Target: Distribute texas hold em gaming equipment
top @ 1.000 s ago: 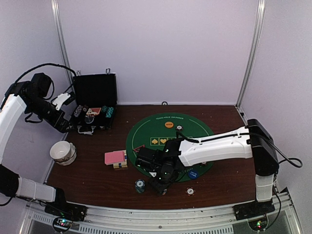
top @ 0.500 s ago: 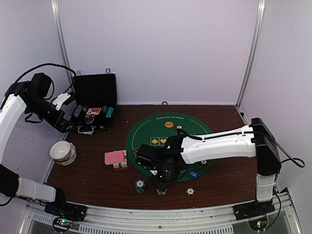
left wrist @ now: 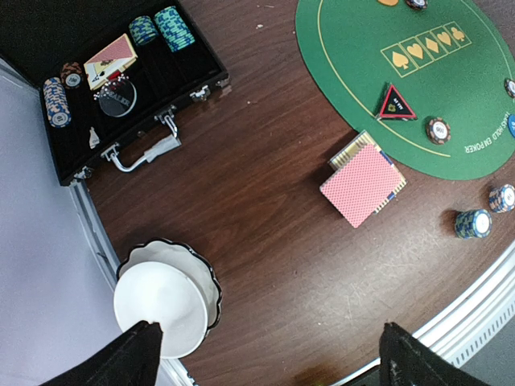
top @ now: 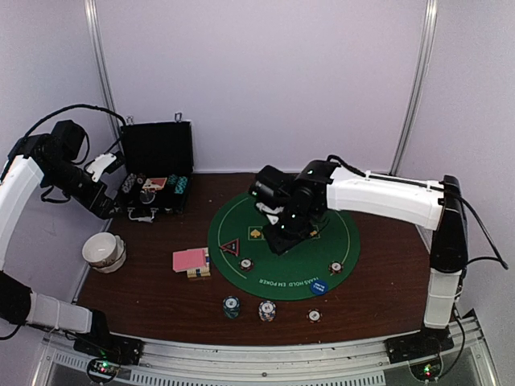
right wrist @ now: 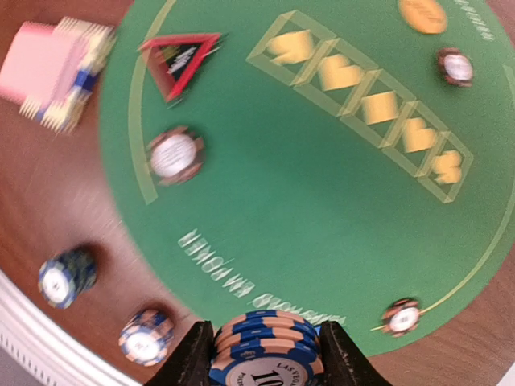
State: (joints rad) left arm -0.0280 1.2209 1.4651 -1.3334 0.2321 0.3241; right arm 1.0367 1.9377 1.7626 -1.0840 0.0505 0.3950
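My right gripper (top: pixel 280 240) hangs over the middle of the green mat (top: pixel 241 221). In its wrist view the right gripper (right wrist: pixel 265 360) is shut on a short stack of blue-and-tan poker chips (right wrist: pixel 264 338). On the mat lie the red-black triangle marker (top: pixel 232 246), single brown-red chips (top: pixel 246 263) and a blue disc (top: pixel 319 285). A teal stack (top: pixel 232 305) and a blue-white stack (top: pixel 266 310) stand by the near edge. The pink-backed card deck (top: pixel 191 260) rests left of the mat. My left gripper (left wrist: pixel 273 358) is open, high at the far left, holding nothing.
The open black case (top: pixel 153 181) at the back left holds more chips and cards (left wrist: pixel 113 58). A white bowl (top: pixel 103 251) sits near the left table edge, under my left gripper. An orange disc (right wrist: pixel 422 14) lies at the mat's far side.
The right arm has swung from the near table edge up over the mat's middle, carrying chips. A blue-white stack now shows at the near edge where it was. The left arm has not moved.
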